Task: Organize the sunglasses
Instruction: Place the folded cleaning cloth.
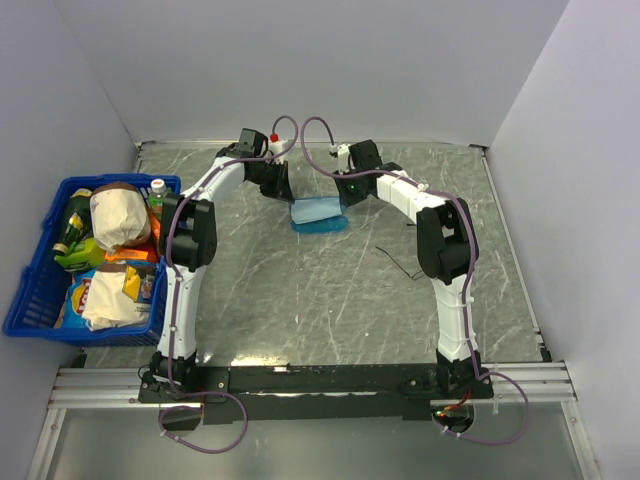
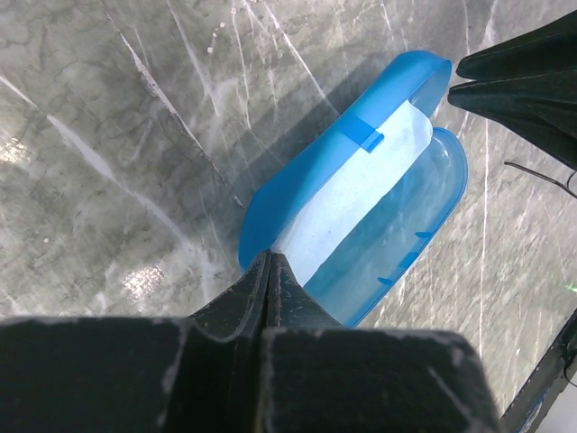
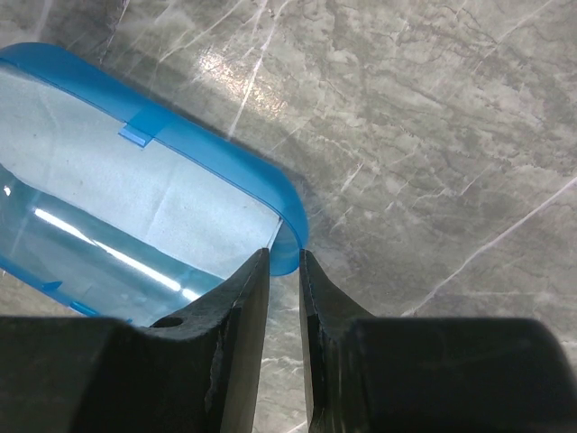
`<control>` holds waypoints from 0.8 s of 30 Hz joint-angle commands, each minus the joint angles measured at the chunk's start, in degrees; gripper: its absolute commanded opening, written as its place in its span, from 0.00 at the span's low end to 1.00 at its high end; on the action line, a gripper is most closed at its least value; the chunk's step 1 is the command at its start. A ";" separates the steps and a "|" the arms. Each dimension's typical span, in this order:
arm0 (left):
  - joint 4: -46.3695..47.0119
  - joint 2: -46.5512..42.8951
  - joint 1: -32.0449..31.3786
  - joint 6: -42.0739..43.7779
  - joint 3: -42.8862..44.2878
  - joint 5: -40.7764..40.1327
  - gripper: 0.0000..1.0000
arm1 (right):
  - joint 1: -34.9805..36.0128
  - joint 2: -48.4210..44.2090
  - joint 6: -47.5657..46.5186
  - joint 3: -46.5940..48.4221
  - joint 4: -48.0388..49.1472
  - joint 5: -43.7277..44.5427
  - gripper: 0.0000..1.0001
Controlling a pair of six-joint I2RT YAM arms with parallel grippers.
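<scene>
The blue translucent case (image 1: 318, 216) lies open at the far middle of the table, with a light-blue cloth (image 2: 361, 198) inside it. My left gripper (image 1: 284, 192) is shut, its tips pinched on the rim at the case's left end (image 2: 270, 257). My right gripper (image 1: 345, 193) is at the other end, its jaws narrowly closed on the lid's rim (image 3: 287, 248); its dark fingers (image 2: 514, 72) also show in the left wrist view. The sunglasses (image 1: 398, 262), a thin black wire frame, lie on the table right of the case, near the right arm; one slim arm (image 2: 541, 173) shows in the left wrist view.
A blue basket (image 1: 40, 292) full of groceries stands at the left edge. Grey walls close the table at the back and sides. The marble tabletop (image 1: 300, 300) lies between the case and the arm bases.
</scene>
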 commanded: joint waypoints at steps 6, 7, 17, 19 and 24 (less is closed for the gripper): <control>0.86 -0.38 -0.22 0.10 1.06 0.13 0.97 | 0.21 -1.15 -0.30 0.94 1.53 0.06 0.28; 0.86 -0.39 -0.31 0.10 0.97 0.14 0.97 | 0.30 -1.15 -0.30 0.85 1.36 -0.03 0.28; 3.14 -3.89 -0.31 -1.04 -1.93 1.37 0.97 | 0.30 -2.29 -0.30 0.42 1.62 0.15 0.28; 3.59 -4.51 -0.31 -1.04 -2.37 1.28 0.96 | 0.30 -3.08 -0.39 0.06 1.71 0.06 0.28; 3.06 -5.48 -0.31 -0.60 -2.90 1.54 0.97 | 0.21 -5.53 -1.35 -0.29 0.83 -0.55 0.29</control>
